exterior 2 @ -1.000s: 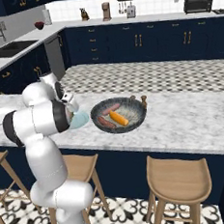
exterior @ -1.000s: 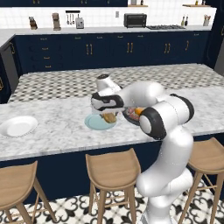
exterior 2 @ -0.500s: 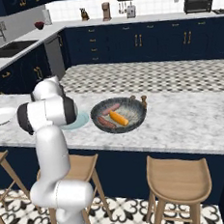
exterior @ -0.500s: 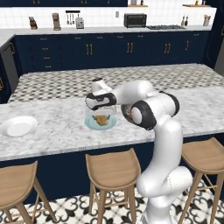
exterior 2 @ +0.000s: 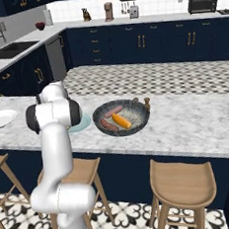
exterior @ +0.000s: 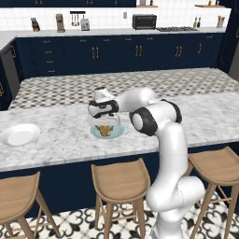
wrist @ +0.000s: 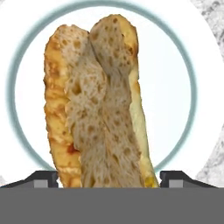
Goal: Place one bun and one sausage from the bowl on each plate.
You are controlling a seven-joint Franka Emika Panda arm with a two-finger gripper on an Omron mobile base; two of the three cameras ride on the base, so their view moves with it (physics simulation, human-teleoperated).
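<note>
- Bun [exterior: 105,131] delivery, by the look of the left base view: hangs in the claw [exterior: 105,125] right over the light blue plate [exterior: 119,133], near the front edge of the bench [exterior: 60,140]. Cannot tell from here whether touching the plate or just above it.
- Leaves the white plate [exterior: 18,135] bare, well apart to the left on the same bench.
- Right base view: shows the bowl [exterior 2: 135,104] just beside the light blue plate [exterior 2: 85,122], holding two sausages [exterior 2: 111,111] and a second bun [exterior 2: 120,120]. Puts the white plate [exterior 2: 0,118] far to the left, with nothing on it.
- Hand view: looks straight down on the bun [wrist: 100,100], lying lengthwise inside the blue ring of the plate [wrist: 192,87]. Has the claw [wrist: 107,178] spread wide but clamped on the bun, each of the fingertips [wrist: 41,178] flush against one flank.
- Step in hand, as a judgement: first of four placements, not yet finished.
- Next move likely calls for lowering until the bun rests on the plate, parting the claw fully, lifting straight up so as not to drag the bun off, then swinging across to the bowl for a sausage.
</note>
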